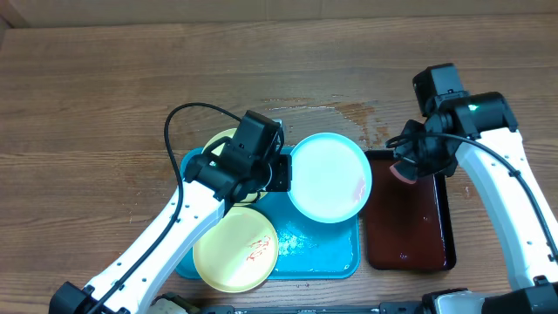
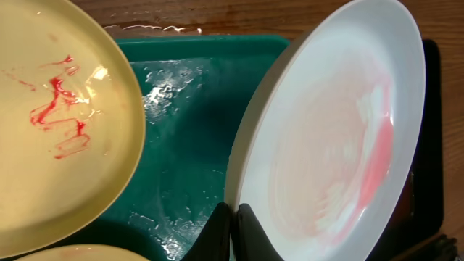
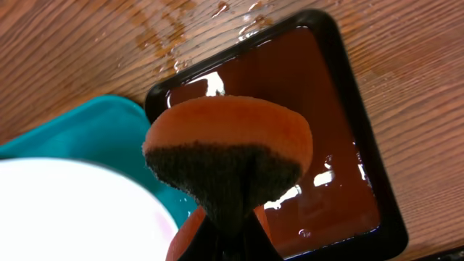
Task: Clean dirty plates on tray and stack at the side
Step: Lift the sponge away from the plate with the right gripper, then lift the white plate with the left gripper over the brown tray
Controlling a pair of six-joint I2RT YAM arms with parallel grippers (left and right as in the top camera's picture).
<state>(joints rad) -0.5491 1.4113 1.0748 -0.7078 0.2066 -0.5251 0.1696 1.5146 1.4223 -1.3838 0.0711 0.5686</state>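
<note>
Mint-blue plate (image 1: 330, 177) sits over the right end of the turquoise tray (image 1: 318, 246), its rim pinched by the left gripper (image 2: 233, 214). The right gripper (image 3: 230, 233), clamped on a sponge (image 3: 228, 141), hangs above the dark tray (image 1: 410, 227). Scrubbing appears in hand; next, the sponge must meet the pink smear (image 2: 377, 167).

a brown wood-grain table (image 1: 105, 78) with a wet patch (image 1: 353, 113), evenly lit.

The tray (image 1: 314, 249) sits at the tabletop's (image 1: 87, 105) front edge, centre. The smaller tray (image 1: 418, 227) lies just beside its right edge. The front plate (image 1: 235, 250) occupies the tray's front left corner. The rear left plate (image 1: 220, 141) occupies its rear left corner. The rear right plate (image 1: 327, 174) is at its rear right corner, overhanging the rim toward the smaller tray. The sponge (image 1: 404, 171) is above the smaller tray's rear left corner.
</note>
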